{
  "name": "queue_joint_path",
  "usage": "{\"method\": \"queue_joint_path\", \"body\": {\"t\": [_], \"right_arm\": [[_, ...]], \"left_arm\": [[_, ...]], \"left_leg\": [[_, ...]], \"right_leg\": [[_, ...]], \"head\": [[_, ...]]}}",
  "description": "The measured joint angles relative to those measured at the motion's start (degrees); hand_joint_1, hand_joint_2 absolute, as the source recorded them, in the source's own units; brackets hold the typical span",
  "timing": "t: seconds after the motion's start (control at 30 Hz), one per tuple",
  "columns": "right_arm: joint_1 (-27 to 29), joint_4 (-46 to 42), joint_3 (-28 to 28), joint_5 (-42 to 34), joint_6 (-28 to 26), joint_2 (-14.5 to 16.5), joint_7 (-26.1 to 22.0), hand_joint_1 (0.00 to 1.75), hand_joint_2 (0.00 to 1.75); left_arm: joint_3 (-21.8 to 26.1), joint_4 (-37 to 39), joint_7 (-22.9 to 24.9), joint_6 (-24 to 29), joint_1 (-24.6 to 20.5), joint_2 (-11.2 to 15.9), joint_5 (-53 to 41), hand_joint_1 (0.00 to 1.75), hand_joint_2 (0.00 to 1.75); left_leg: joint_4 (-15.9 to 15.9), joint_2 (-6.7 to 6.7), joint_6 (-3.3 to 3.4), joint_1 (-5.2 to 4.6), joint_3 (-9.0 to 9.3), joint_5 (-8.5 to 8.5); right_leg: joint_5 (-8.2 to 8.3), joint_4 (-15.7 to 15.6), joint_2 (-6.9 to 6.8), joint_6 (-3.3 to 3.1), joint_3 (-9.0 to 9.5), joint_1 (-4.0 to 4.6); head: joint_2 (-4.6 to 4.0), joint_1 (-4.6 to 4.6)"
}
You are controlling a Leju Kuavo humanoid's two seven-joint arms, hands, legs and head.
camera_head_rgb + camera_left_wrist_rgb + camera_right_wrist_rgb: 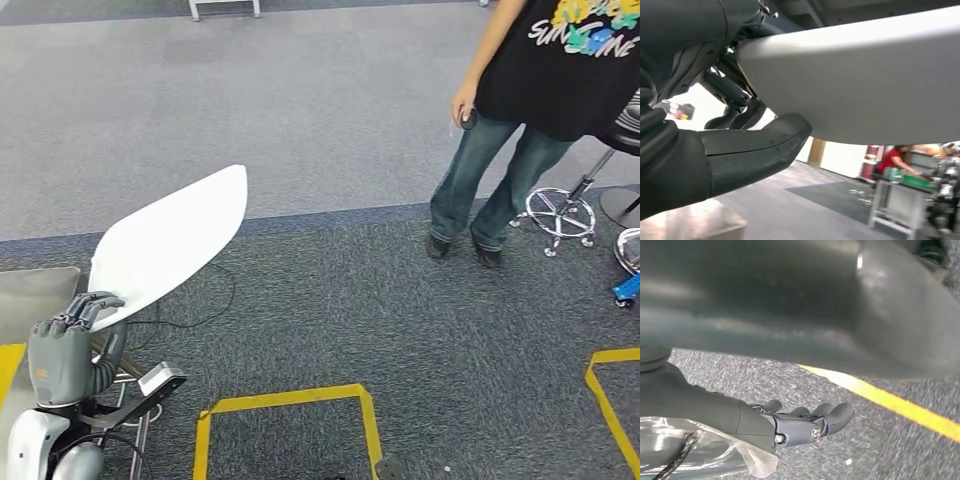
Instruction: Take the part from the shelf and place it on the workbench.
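My left hand [72, 335] grasps the part [170, 245], a long white blade-shaped panel, by its near end at the left of the scene. In the left wrist view my thumb [753, 150] lies under the panel's pale underside [851, 85] while the darker fingers curl over its edge. The rest of the panel juts out to the right and away from me, unsupported above the grey carpet [317, 320].

My right hand [806, 422] hangs released over the carpet, fingers loosely extended and holding nothing, near a yellow floor line [885, 400].

I judge this to be the carry toward the bench; a grey surface [34, 295] at the far left may be it, though I cannot tell. With so much length overhanging one grip, the panel could twist or droop, so I should keep the wrist level, move slowly, and avoid swinging the free tip. A person [521, 110] stands far right, well apart from it.
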Motion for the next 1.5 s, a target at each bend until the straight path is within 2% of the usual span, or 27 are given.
{"method": "queue_joint_path", "body": {"t": [0.03, 0.07, 0.13, 0.2, 0.27, 0.33, 0.4, 0.47, 0.5, 0.53, 0.57, 0.63, 0.7, 0.77, 0.83, 0.87, 0.93, 1.0, 1.03, 1.07, 1.1, 1.17, 1.23, 1.3, 1.37, 1.43, 1.5], "right_arm": [[0.01, 0.00, 0.02, 0.01, -0.01, 0.00, 0.02, 0.00, 0.00], [-0.02, 0.00, 0.04, 0.00, -0.02, 0.00, 0.01, 0.00, 0.00], [-0.03, 0.01, 0.13, -0.12, 0.06, -0.04, -0.17, 0.00, 0.00], [0.14, 0.02, 0.23, -0.42, 0.27, -0.20, -0.60, 0.00, 0.00], [0.28, 0.04, 0.27, -0.72, 0.36, -0.40, -0.98, 0.00, 0.00], [0.30, 0.09, 0.27, -0.81, 0.26, -0.54, -1.11, 0.00, 0.00], [0.43, 0.11, 0.30, -0.78, 0.20, -0.59, -1.09, 0.00, 0.00], [0.71, 0.11, 0.33, -0.77, 0.14, -0.59, -0.99, 0.00, 0.00], [0.81, 0.11, 0.35, -0.75, 0.08, -0.59, -0.88, 0.00, 0.00], [0.85, 0.11, 0.38, -0.69, 0.02, -0.59, -0.74, 0.00, 0.00], [0.84, 0.11, 0.41, -0.60, -0.05, -0.58, -0.54, 0.00, 0.00], [0.80, 0.11, 0.48, -0.35, -0.25, -0.57, -0.24, 0.00, 0.00], [0.78, 0.11, 0.53, -0.20, -0.54, -0.57, -0.10, 0.00, 0.00], [0.62, 0.10, 0.66, -0.18, -0.79, -0.55, -0.04, 0.00, 0.00], [0.35, 0.09, 0.79, -0.22, -0.93, -0.52, -0.02, 0.00, 0.00], [0.27, 0.09, 0.81, -0.27, -0.96, -0.51, -0.01, 0.00, 0.00], [0.38, 0.09, 0.84, -0.42, -0.96, -0.52, 0.13, 0.00, 0.00], [0.66, 0.09, 0.87, -0.56, -0.96, -0.52, 0.31, 0.00, 0.00], [0.74, 0.09, 0.88, -0.61, -0.96, -0.51, 0.36, 0.00, 0.00], [0.79, 0.09, 0.89, -0.63, -0.96, -0.51, 0.37, 0.00, 0.00], [0.78, 0.09, 0.90, -0.64, -0.96, -0.51, 0.37, 0.00, 0.00], [0.73, 0.09, 0.96, -0.64, -0.97, -0.51, 0.40, 0.00, 0.00], [0.73, 0.09, 1.12, -0.63, -1.00, -0.51, 0.49, 0.00, 0.00], [0.65, 0.09, 1.30, -0.58, -1.09, -0.51, 0.60, 0.00, 0.00], [0.47, 0.10, 1.37, -0.53, -1.27, -0.53, 0.67, 0.00, 0.00], [0.47, 0.11, 1.38, -0.48, -1.36, -0.55, 0.69, 0.00, 0.00], [0.56, 0.11, 1.40, -0.42, -1.34, -0.55, 0.70, 0.00, 0.00]], "left_arm": [[0.00, 0.01, 0.03, -0.01, 0.05, 0.01, -0.13, 1.75, 1.75], [0.00, 0.01, 0.04, -0.01, 0.07, 0.01, -0.25, 1.75, 1.75], [-0.02, -0.02, -0.07, -0.01, 0.05, -0.12, -0.80, 1.75, 1.75], [-0.17, -0.07, -0.10, 0.01, 0.10, -0.57, -2.02, 1.75, 1.75], [-0.43, -0.11, 0.25, 0.02, 0.30, -0.99, -3.29, 1.75, 1.75], [-0.68, -0.18, 0.60, 0.03, 0.38, -1.15, -3.83, 1.75, 1.75], [-0.84, -0.23, 0.67, 0.03, 0.26, -1.23, -3.78, 1.75, 1.75], [-0.89, -0.23, 0.67, 0.02, 0.30, -1.25, -3.65, 1.75, 1.75], [-0.90, -0.23, 0.67, 0.02, 0.40, -1.26, -3.55, 1.75, 1.75], [-0.90, -0.23, 0.64, 0.02, 0.48, -1.25, -3.42, 1.75, 1.75], [-0.90, -0.23, 0.62, 0.02, 0.53, -1.25, -3.28, 1.75, 1.75], [-0.91, -0.23, 0.50, 0.02, 0.47, -1.26, -3.12, 1.75, 1.75], [-0.98, -0.22, 0.39, 0.02, 0.34, -1.31, -3.14, 1.75, 1.75], [-1.02, -0.17, 0.32, 0.01, 0.31, -1.29, -3.15, 1.75, 1.75], [-1.02, -0.11, 0.21, 0.02, 0.17, -1.25, -3.15, 1.75, 1.75], [-1.03, -0.04, 0.12, 0.02, -0.06, -1.29, -3.15, 1.75, 1.75], [-1.08, 0.18, -0.19, 0.02, -0.56, -1.45, -3.15, 1.75, 1.75], [-1.11, 0.51, -0.50, 0.01, -0.72, -1.55, -3.14, 1.75, 1.75], [-1.11, 0.67, -0.59, 0.00, -0.74, -1.56, -3.14, 1.75, 1.75], [-1.11, 0.81, -0.63, -0.01, -0.76, -1.57, -3.13, 1.75, 1.75], [-1.11, 0.91, -0.67, -0.01, -0.82, -1.60, -3.10, 1.75, 1.75], [-1.13, 1.07, -0.74, -0.01, -1.06, -1.69, -2.98, 1.75, 1.75], [-1.18, 1.27, -0.85, -0.01, -1.34, -1.76, -2.84, 1.75, 1.75], [-1.24, 1.56, -0.95, -0.01, -1.45, -1.76, -2.75, 1.75, 1.75], [-1.27, 1.84, -0.98, -0.01, -1.69, -1.73, -2.67, 1.75, 1.75], [-1.30, 2.09, -0.99, -0.01, -2.07, -1.76, -2.63, 1.75, 1.75], [-1.35, 2.34, -1.00, -0.02, -2.16, -1.84, -2.63, 1.75, 1.75]], "left_leg": [[0.05, -0.82, -0.01, -0.03, 0.04, -0.01], [0.12, -1.64, -0.06, -0.03, 0.08, -0.04], [0.53, -3.15, -0.37, 0.00, -0.10, -0.21], [0.84, -4.52, -1.00, 0.23, -0.65, -0.19], [0.81, -5.69, -1.70, 0.53, -1.08, 0.00], [2.42, -3.81, -2.26, 0.46, -1.87, -1.07], [8.20, -0.19, -2.73, 0.43, -4.51, -4.15], [15.10, 1.32, -3.13, 0.70, -7.90, -6.84], [16.50, 1.57, -3.28, 0.85, -8.64, -6.88], [15.72, 1.80, -3.36, 0.96, -8.30, -5.85], [12.77, 2.27, -3.36, 1.02, -6.82, -3.96], [4.81, 4.76, -3.04, 0.67, -2.76, -0.68], [0.89, 6.51, -2.38, 0.10, -0.85, 0.00], [0.64, 5.52, -1.65, -0.11, -0.90, -0.17], [0.21, 4.11, -0.93, 0.11, -0.69, 0.05], [0.00, 3.45, -0.58, 0.28, -0.56, 0.18], [-0.06, 2.06, -0.17, 0.38, -0.52, 0.22], [-0.03, 0.44, -0.05, 0.30, -0.47, 0.18], [0.00, -0.40, -0.04, 0.28, -0.41, 0.16], [0.04, -1.25, -0.09, 0.29, -0.32, 0.12], [0.12, -2.05, -0.20, 0.33, -0.25, 0.05], [0.50, -3.51, -0.63, 0.43, -0.41, -0.17], [0.81, -4.84, -1.32, 0.61, -0.91, -0.17], [0.90, -5.58, -1.98, 0.78, -1.24, -0.10], [2.99, -3.00, -2.54, 0.66, -2.22, -1.47], [9.43, 0.58, -3.05, 0.63, -5.24, -4.74], [16.11, 1.61, -3.35, 0.82, -8.52, -7.08]], "right_leg": [[1.50, -1.41, 0.12, -0.10, 0.39, 0.00], [3.73, -4.81, 0.61, -0.23, 1.76, -0.02], [6.86, -12.50, 3.58, -0.46, 5.29, -0.30], [7.30, -15.85, 5.56, -0.58, 7.06, -0.39], [7.36, -16.22, 4.44, -0.84, 7.40, -0.29], [7.57, -16.83, 2.93, -1.44, 7.85, -0.39], [7.53, -17.20, 1.23, -1.99, 8.25, -0.33], [7.30, -17.19, -0.55, -2.20, 8.37, -0.21], [7.18, -17.19, -1.42, -2.21, 8.42, -0.19], [7.05, -17.18, -2.25, -2.17, 8.51, -0.19], [6.91, -17.18, -3.04, -2.07, 8.69, -0.19], [6.48, -17.12, -4.46, -1.65, 9.16, -0.02], [6.08, -17.07, -5.75, -1.11, 9.48, 0.25], [5.80, -17.20, -7.05, -0.54, 9.86, 0.31], [4.76, -16.09, -5.46, 0.03, 9.57, 0.08], [3.54, -13.95, -3.73, 0.22, 8.55, -0.04], [0.24, -6.44, -0.70, 0.35, 4.63, -0.15], [-1.08, -0.50, -0.05, 0.37, 1.00, -0.11], [-0.10, -0.50, 0.04, 0.32, 0.51, -0.11], [1.89, -2.71, 0.30, 0.23, 1.11, -0.15], [4.33, -6.46, 1.00, 0.14, 2.53, -0.22], [7.04, -13.43, 3.64, -0.07, 5.67, -0.50], [7.05, -15.92, 4.93, -0.24, 7.08, -0.52], [7.20, -16.27, 3.83, -0.57, 7.41, -0.41], [7.27, -16.60, 2.40, -1.22, 7.78, -0.48], [7.08, -16.78, 0.76, -1.80, 8.09, -0.36], [6.82, -16.75, -0.95, -2.02, 8.24, -0.23]], "head": [[0.00, -0.01], [0.00, -0.01], [0.00, -0.06], [0.00, -0.08], [0.00, -0.04], [0.00, -0.17], [0.00, -0.37], [0.00, -0.43], [0.00, -0.44], [0.00, -0.44], [0.00, -0.45], [0.00, -0.47], [0.00, -0.44], [0.00, -0.40], [0.00, -0.32], [0.00, -0.19], [0.00, 0.05], [0.00, 0.11], [0.00, 0.11], [0.00, 0.11], [0.00, 0.12], [0.00, 0.07], [0.00, 0.03], [0.00, 0.05], [0.00, -0.19], [0.00, -0.45], [0.00, -0.50]]}}
